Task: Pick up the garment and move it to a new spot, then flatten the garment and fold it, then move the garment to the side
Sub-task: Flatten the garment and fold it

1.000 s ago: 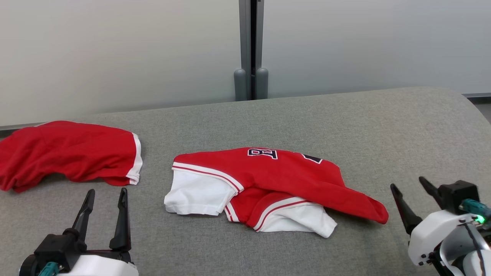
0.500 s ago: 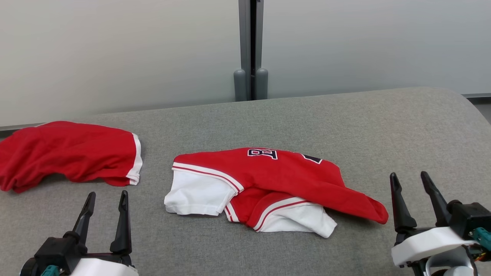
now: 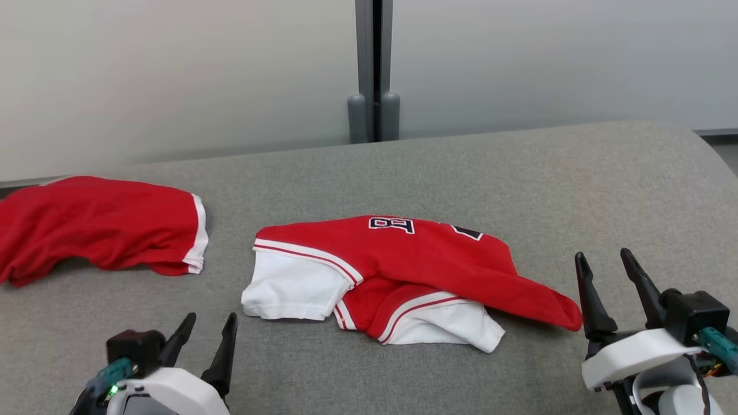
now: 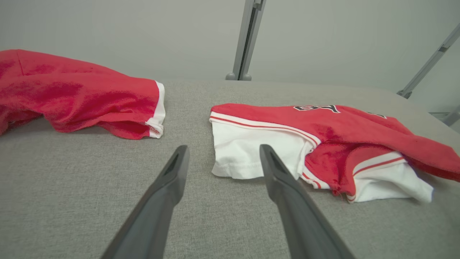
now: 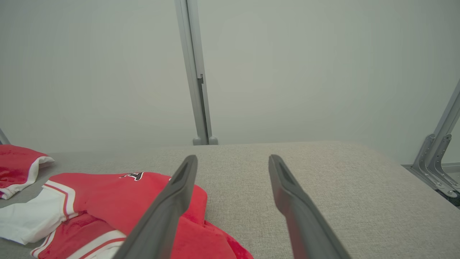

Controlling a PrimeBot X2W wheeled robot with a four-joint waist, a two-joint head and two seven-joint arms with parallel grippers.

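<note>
The garment [image 3: 415, 259] is a red jersey with white sleeves and dark letters, lying crumpled in the middle of the grey padded table [image 3: 548, 173]. It also shows in the left wrist view [image 4: 345, 126] and the right wrist view [image 5: 118, 194]. My left gripper [image 3: 211, 317] is open near the front edge, just short of the white sleeve [image 4: 240, 151], touching nothing [image 4: 223, 147]. My right gripper [image 3: 601, 253] is open beside the jersey's red right tip, its jaws empty over bare fabric [image 5: 233, 157].
A second red garment with white trim [image 3: 98, 225] lies bunched at the table's far left [image 4: 72, 93]. A grey post [image 3: 373, 69] stands against the pale wall behind. The table's rounded corner falls away at the right [image 3: 709, 155]. A metal bracket [image 5: 435, 162] stands beyond it.
The left gripper has swung right and turned towards the jersey's white sleeve. The right gripper has turned upright and moved slightly left. The head camera has shifted a little; the garments lie as before.
</note>
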